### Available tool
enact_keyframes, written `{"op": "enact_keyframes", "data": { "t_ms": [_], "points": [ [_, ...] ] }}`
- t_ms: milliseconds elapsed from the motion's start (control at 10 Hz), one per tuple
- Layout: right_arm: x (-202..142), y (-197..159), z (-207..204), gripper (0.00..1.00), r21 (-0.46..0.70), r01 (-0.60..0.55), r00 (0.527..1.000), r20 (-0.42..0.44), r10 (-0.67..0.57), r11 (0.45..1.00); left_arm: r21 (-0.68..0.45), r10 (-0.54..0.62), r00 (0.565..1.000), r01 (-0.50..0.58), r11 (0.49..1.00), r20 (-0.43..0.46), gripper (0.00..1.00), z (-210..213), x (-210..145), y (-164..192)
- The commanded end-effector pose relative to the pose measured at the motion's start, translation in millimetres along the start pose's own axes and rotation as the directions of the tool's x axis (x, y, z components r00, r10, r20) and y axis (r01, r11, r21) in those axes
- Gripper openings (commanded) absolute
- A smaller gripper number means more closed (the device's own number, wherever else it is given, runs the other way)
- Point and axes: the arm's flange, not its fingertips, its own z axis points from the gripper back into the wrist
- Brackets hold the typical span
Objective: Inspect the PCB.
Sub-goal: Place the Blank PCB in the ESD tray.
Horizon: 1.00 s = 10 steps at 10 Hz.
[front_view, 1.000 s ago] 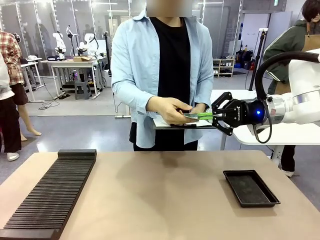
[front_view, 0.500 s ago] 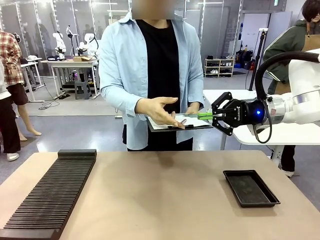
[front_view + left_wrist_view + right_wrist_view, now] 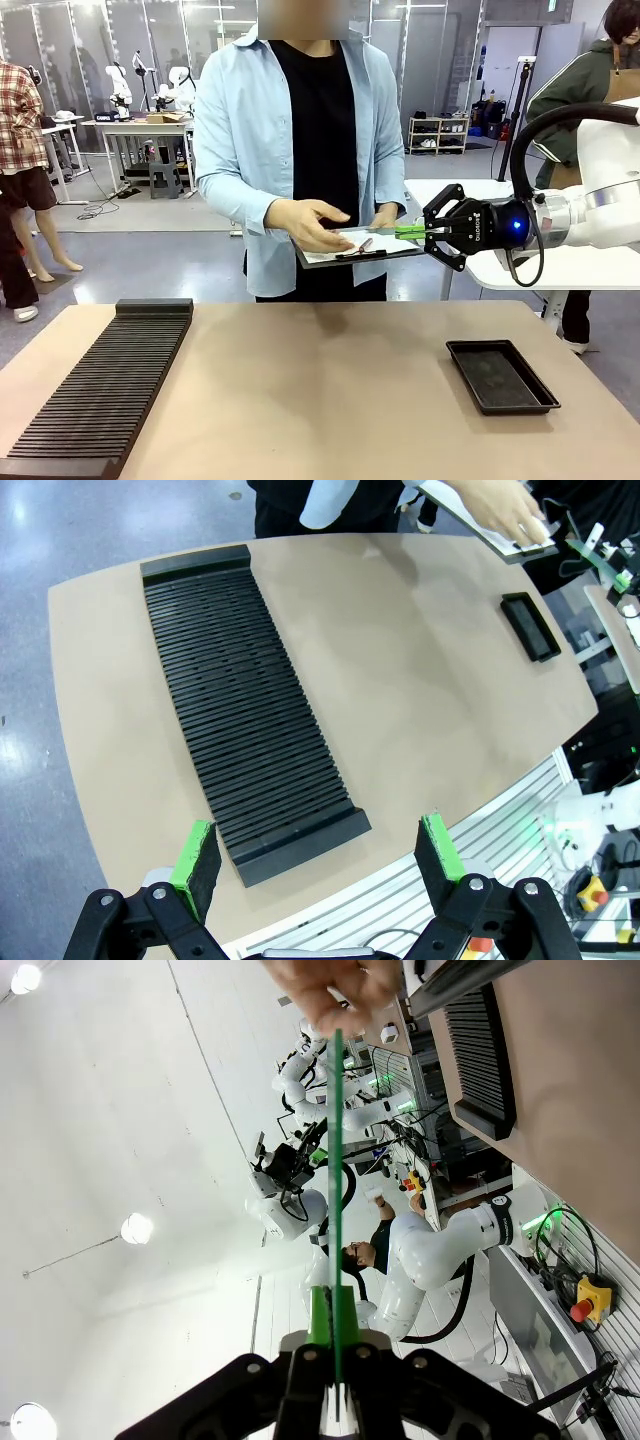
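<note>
The PCB is a thin green board, held edge-on and level above the table's far side. My right gripper is shut on its near end. In the right wrist view the PCB runs as a thin green line up from my shut right gripper to a person's fingers; contact there is unclear. The person holds a clipboard with white paper just beside the board, one hand over it. My left gripper hangs open high over the table, with nothing between its green pads.
A long black slotted rack lies on the table's left side and under my left gripper. A shallow black tray sits at the right. The tan table is bare between them. Other people stand farther back.
The person's hand has left the PCB and now hovers over the clipboard, which stayed close to the board. The person shifted slightly left. My right gripper held still.
</note>
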Motion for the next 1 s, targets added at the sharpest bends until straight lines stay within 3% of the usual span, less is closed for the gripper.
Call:
{"op": "enact_keyframes", "data": {
  "t_ms": [0, 400, 500, 700, 900],
  "points": [
    [-1.7, 2.9, -1.1, 0.0, -0.003, -0.007, 1.0, 0.002, 0.007, 1.0, 0.018, 0.014, 1.0, -0.014, 1.0, -0.004, 1.0, 0.0, -0.9, -2.3],
    [0.0, 0.0, 0.0, 0.03, 0.0, 0.0, 1.0, 0.0, 0.0, 1.0, 0.018, 0.014, 1.0, -0.014, 1.0, -0.004, 1.0, 0.0, -0.9, -2.3],
    [-19.9, 13.6, 3.6, 0.03, -0.062, -0.053, 0.999, 0.008, 0.054, 0.997, 0.018, 0.014, 1.0, -0.014, 1.0, -0.004, 1.0, 0.0, -0.9, -2.3],
    [-53.2, 21.0, 11.4, 0.03, -0.321, -0.106, 0.986, 0.089, 0.141, 0.941, 0.018, 0.014, 1.0, -0.014, 1.0, -0.004, 1.0, 0.0, -0.9, -2.3],
    [-74.3, 23.8, 32.4, 0.03, -0.508, -0.013, 0.982, 0.158, 0.108, 0.861, 0.018, 0.014, 1.0, -0.014, 1.0, -0.004, 1.0, 0.0, -0.9, -2.3]
  ]
}}
